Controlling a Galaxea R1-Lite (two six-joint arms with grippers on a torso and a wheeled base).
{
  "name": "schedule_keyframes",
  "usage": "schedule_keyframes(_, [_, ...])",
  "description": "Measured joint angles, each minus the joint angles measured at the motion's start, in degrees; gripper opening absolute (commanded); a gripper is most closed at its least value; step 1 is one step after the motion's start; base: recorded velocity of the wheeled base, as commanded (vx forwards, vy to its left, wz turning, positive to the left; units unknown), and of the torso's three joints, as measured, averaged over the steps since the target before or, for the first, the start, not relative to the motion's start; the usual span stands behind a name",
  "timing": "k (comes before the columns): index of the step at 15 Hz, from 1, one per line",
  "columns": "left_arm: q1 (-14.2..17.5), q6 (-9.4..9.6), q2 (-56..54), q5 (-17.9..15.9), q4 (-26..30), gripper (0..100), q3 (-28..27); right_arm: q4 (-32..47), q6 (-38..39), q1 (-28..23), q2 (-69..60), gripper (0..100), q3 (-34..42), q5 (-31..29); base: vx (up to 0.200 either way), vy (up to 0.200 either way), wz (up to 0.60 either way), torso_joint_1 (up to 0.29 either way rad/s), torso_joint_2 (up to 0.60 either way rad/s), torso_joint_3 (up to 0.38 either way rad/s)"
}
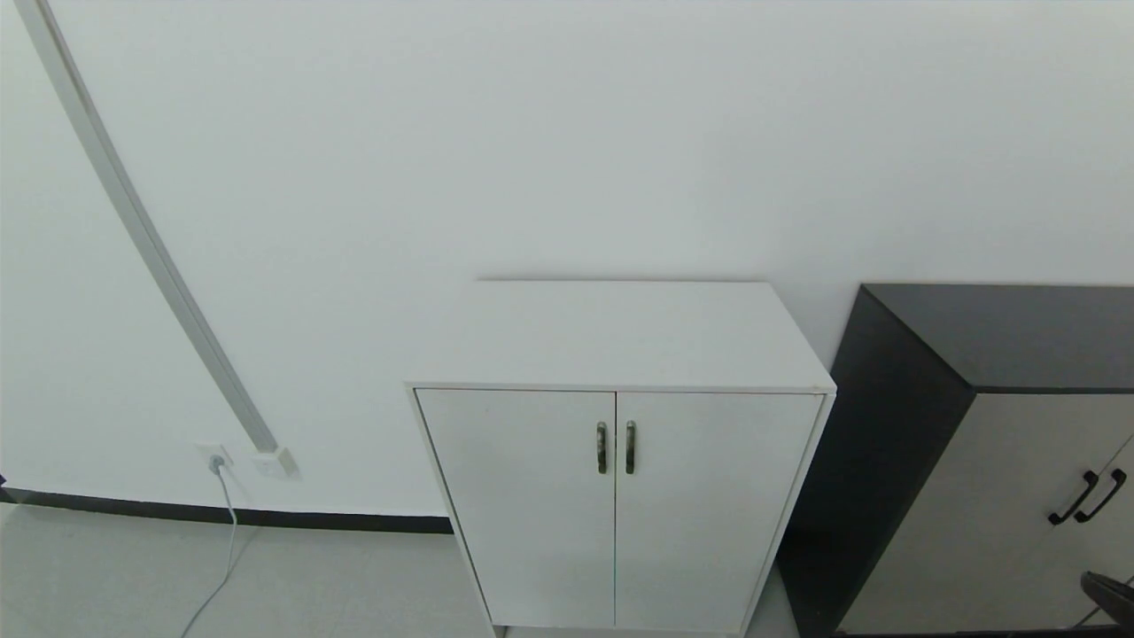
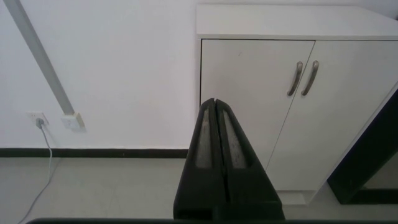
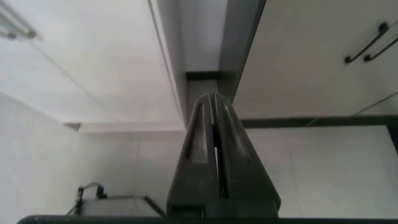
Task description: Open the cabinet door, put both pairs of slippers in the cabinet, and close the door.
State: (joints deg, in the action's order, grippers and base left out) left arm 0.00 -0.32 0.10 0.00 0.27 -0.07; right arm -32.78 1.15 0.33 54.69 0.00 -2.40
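A white two-door cabinet (image 1: 620, 496) stands against the wall, both doors closed, with two metal handles (image 1: 616, 447) side by side at the middle seam. The left wrist view shows the same cabinet (image 2: 261, 106) and its handles (image 2: 303, 78) ahead of my left gripper (image 2: 214, 102), whose fingers are pressed together with nothing between them. My right gripper (image 3: 213, 98) is shut and empty too, held low in front of the gap between the white cabinet (image 3: 87, 56) and the darker one.
A black-framed cabinet (image 1: 983, 461) with grey doors and black handles (image 1: 1088, 496) stands right of the white one. A wall socket with a plugged cable (image 1: 217, 462) and a slanted cable duct (image 1: 142, 230) are on the left. Open grey floor (image 1: 221, 585) lies left of the cabinet.
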Motion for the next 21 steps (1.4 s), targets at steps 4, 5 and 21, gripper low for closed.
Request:
schedule_keyframes(4, [0.00,-0.01,0.00,0.00,-0.02,0,0.00,15.70,-0.04,0.16,-14.56,0,0.00,1.74,0.000,0.000,0.00,0.000,0.00,0.000])
schedule_keyframes(5, [0.00,-0.01,0.00,0.00,0.00,0,0.00,18.77,-0.04,0.18,-17.64,0,0.00,2.11,0.000,0.000,0.00,0.000,0.00,0.000])
schedule_keyframes(21, [0.00,-0.09,0.00,0.00,0.00,0,0.00,32.88,-1.30,2.17,-47.52,0,0.00,3.62,0.000,0.000,0.00,0.000,0.00,0.000])
